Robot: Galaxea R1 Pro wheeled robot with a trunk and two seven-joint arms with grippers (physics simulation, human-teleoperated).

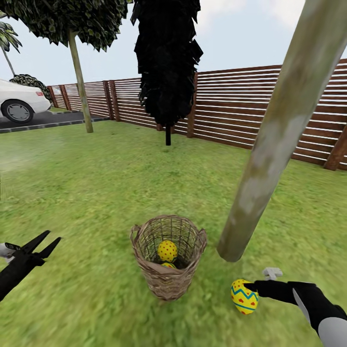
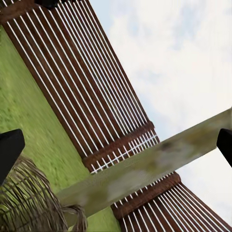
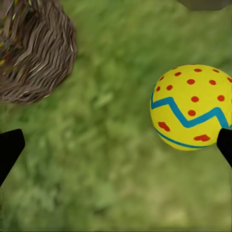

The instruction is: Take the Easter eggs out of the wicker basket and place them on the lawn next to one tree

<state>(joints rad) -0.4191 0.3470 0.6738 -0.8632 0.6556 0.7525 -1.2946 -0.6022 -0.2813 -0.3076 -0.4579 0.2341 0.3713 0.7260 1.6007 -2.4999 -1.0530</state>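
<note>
The wicker basket [image 1: 168, 282] stands on the lawn [image 1: 96, 183] just left of a pale tree trunk [image 1: 270, 159]. Two Easter eggs lie inside it, one [image 1: 167, 250] above the other [image 1: 168, 265]. A third egg [image 1: 244, 296] is outside the basket, low over the grass near the trunk's base. My right gripper [image 1: 255, 288] is open beside it. In the right wrist view that egg [image 3: 191, 106] sits close to one fingertip [image 3: 224, 145], with the basket [image 3: 34, 48] off to the side. My left gripper [image 1: 46, 243] hangs open and empty left of the basket [image 2: 29, 203].
A slatted brown fence [image 1: 231, 106] closes the garden behind. A black column-shaped tree [image 1: 167, 62] stands at the fence, and a thin-trunked tree [image 1: 79, 77] stands at the far left. Next to that tree a white car [image 1: 19, 101] is parked on pavement. Grass stretches wide to the left.
</note>
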